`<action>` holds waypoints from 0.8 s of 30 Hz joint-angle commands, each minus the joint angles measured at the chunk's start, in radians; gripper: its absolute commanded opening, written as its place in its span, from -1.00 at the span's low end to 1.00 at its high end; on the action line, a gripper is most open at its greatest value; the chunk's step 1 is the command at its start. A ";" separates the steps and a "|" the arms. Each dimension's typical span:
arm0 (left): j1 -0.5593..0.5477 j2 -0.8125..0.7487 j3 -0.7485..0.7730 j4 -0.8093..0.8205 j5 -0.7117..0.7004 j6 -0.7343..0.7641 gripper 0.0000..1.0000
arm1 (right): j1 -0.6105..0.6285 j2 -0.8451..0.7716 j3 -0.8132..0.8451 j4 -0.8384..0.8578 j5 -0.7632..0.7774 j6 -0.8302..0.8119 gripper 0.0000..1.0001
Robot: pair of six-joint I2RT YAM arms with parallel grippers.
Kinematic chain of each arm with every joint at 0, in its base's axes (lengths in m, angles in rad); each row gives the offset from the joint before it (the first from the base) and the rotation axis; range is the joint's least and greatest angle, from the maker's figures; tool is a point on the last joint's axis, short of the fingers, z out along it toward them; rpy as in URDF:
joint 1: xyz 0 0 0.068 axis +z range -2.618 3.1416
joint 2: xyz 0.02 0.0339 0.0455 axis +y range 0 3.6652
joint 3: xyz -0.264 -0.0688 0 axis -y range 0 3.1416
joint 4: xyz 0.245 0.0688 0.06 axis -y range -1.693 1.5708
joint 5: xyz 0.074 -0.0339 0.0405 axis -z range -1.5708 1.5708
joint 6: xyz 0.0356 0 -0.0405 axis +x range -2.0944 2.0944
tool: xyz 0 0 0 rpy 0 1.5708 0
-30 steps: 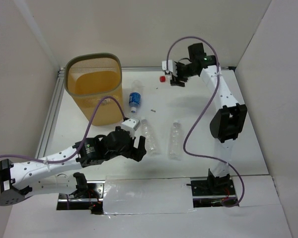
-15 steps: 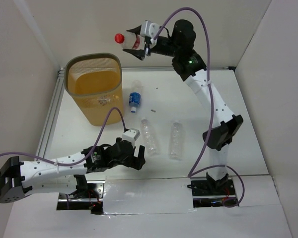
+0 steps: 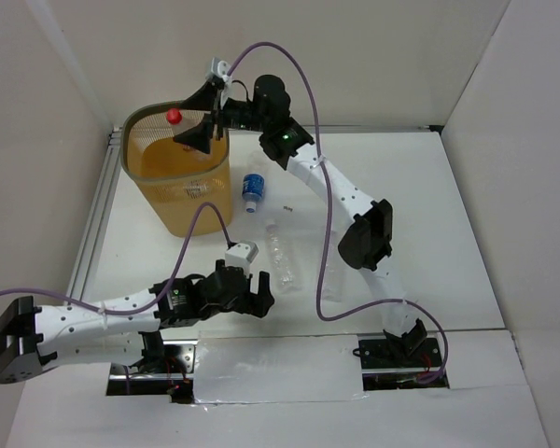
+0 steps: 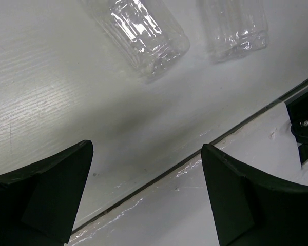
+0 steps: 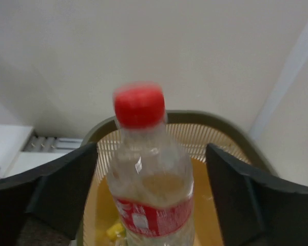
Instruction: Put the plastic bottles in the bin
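The orange-yellow mesh bin (image 3: 182, 201) stands at the back left. My right gripper (image 3: 187, 119) hovers over its opening with the jaws spread wide. A clear bottle with a red cap (image 3: 175, 116) and red label (image 5: 151, 174) sits blurred between the fingers, apart from both pads, above the bin's rim (image 5: 231, 128). My left gripper (image 3: 252, 299) is open and empty low over the table's near edge (image 4: 146, 148). A blue-labelled bottle (image 3: 253, 187) and two clear bottles (image 3: 280, 252) (image 3: 334, 271) lie on the table; the two clear ones also show in the left wrist view (image 4: 138, 31) (image 4: 236, 25).
A yellow item (image 5: 115, 230) lies at the bottom of the bin. White walls enclose the table on the left, back and right. A metal rail (image 3: 98, 205) runs along the left side. The right arm's purple cable (image 3: 322, 271) hangs over the table middle.
My right arm has swung left from the back wall to over the bin with the red-capped bottle, and its jaws have opened. My left gripper has lowered toward the table.
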 commanded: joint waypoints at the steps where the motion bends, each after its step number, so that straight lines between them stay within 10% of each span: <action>1: -0.006 0.008 0.005 0.074 -0.043 -0.018 0.98 | -0.009 -0.034 0.022 0.039 0.069 0.066 1.00; 14: -0.006 0.227 0.160 0.122 -0.169 -0.051 0.98 | -0.248 -0.302 -0.049 -0.353 0.332 -0.075 1.00; 15: -0.006 0.246 0.189 0.113 -0.186 -0.067 0.98 | -0.333 -0.329 -0.086 -0.385 0.332 -0.095 0.88; 19: -0.006 0.338 0.258 0.096 -0.223 -0.085 0.98 | -0.541 -0.469 -0.339 -0.573 0.225 -0.184 -0.59; 24: 0.032 0.478 0.359 0.056 -0.261 -0.172 0.98 | -0.740 -0.607 -0.641 -0.820 0.115 -0.386 -0.27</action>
